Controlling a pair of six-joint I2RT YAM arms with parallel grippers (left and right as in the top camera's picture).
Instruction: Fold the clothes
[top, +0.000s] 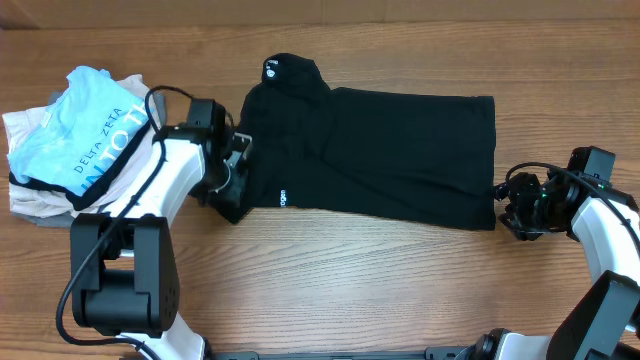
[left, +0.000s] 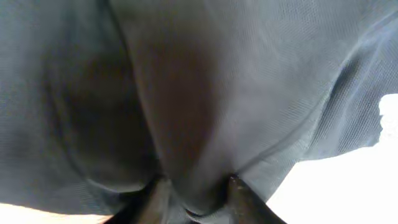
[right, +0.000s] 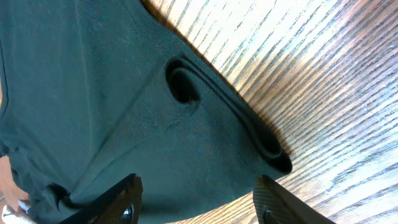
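Item under inspection: the black shirt lies flat on the wooden table, laid out as a long band running left to right across the middle. Its collar end, with a tiny white neck label, points to the far left. A small white print shows at the near left edge.

Left gripper: positioned at the shirt's left end. The left wrist view shows a bulge of dark cloth drawn in between the two fingers, with creases running towards them. The gripper is closing on a fold of the shirt.

Right gripper: positioned at the shirt's near right corner. In the right wrist view its jaws stand wide apart above the rolled hem. Nothing is pinched.

Other items: a light-blue shirt lettered "DELTA ZETA" sits on top of folded pale garments at the far left of the table, apart from the black shirt.
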